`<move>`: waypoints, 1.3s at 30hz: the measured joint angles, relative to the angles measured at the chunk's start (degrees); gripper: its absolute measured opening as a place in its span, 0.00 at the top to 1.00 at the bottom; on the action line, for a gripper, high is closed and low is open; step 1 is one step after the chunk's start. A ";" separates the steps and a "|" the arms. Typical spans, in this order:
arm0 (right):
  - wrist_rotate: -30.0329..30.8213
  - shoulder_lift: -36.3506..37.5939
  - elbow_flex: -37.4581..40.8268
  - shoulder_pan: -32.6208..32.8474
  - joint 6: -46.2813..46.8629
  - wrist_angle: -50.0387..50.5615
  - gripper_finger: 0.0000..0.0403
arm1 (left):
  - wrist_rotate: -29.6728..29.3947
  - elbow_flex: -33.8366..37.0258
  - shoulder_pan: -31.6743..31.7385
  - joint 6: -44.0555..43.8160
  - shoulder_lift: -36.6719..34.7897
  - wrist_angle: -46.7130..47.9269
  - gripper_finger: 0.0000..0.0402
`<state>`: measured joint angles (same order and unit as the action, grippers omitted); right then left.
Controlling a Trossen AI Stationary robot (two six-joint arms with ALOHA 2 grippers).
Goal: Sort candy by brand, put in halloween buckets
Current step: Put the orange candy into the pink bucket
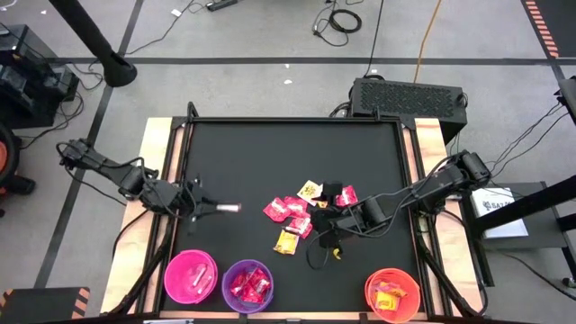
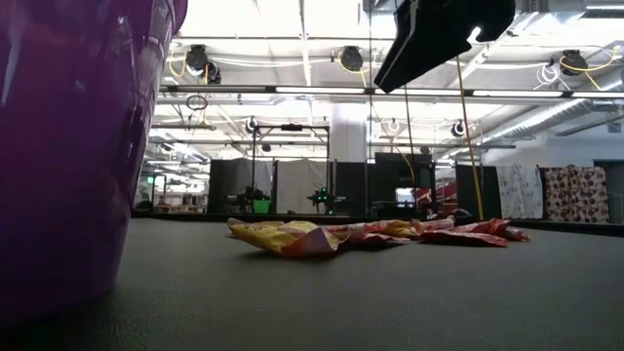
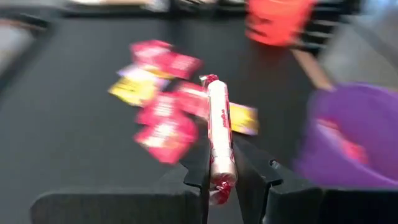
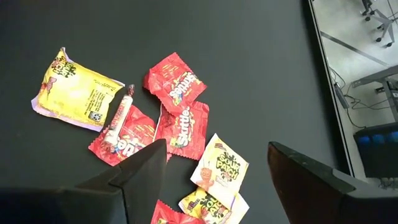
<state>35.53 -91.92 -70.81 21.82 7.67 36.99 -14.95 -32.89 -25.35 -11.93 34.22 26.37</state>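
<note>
My left gripper [image 1: 211, 208] hovers over the table's left half, above and behind the hot pink bucket [image 1: 191, 276], shut on a pale pink-white candy roll [image 1: 227, 207]. Loose candy [image 1: 292, 216], red, yellow and pale packets, lies flat on the black mat at the middle. My right gripper [image 4: 217, 180] hangs open above that pile, touching nothing; red packets [image 4: 180, 124] and another pale roll [image 4: 118, 115] lie below it. The purple bucket [image 1: 247, 285] and the orange-red bucket [image 1: 393, 294] stand along the near edge, each with candy inside. My left gripper pinches the pale roll's rear end [image 3: 222, 171] between its two fingers [image 3: 199, 168]. The roll lies along the fingers and sticks out past their tips toward the table's right. It is held roughly level, lifted clear of the mat.
In the low view the purple bucket's wall [image 2: 68, 146] fills the left side and the candy pile [image 2: 370, 234] lies mid-table under a dark gripper [image 2: 439, 34]. Bare mat stretches behind the pile and between the pile and the buckets.
</note>
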 joint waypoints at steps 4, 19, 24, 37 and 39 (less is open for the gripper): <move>-0.02 0.00 0.00 -0.22 -0.01 0.00 0.33 | 9.64 -2.07 -2.05 -5.23 -0.02 -0.12 0.86; -0.04 0.00 0.00 -2.35 -0.40 -0.52 0.33 | 29.23 -4.28 -12.67 -40.24 1.62 6.15 0.86; -0.05 0.00 0.00 -2.64 -0.58 -0.90 0.33 | 32.91 -4.28 -16.46 -48.71 4.65 6.98 0.86; 0.05 0.00 0.00 -2.79 -8.64 -6.47 0.33 | 33.43 -4.28 -22.18 -58.30 14.02 5.64 0.86; 0.06 0.00 0.00 -3.01 -9.75 -7.39 0.33 | 32.70 -4.28 -22.82 -58.29 15.36 4.99 0.86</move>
<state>35.59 -91.92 -70.81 18.82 -2.08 29.61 17.75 -37.17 -48.17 -70.22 49.58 31.36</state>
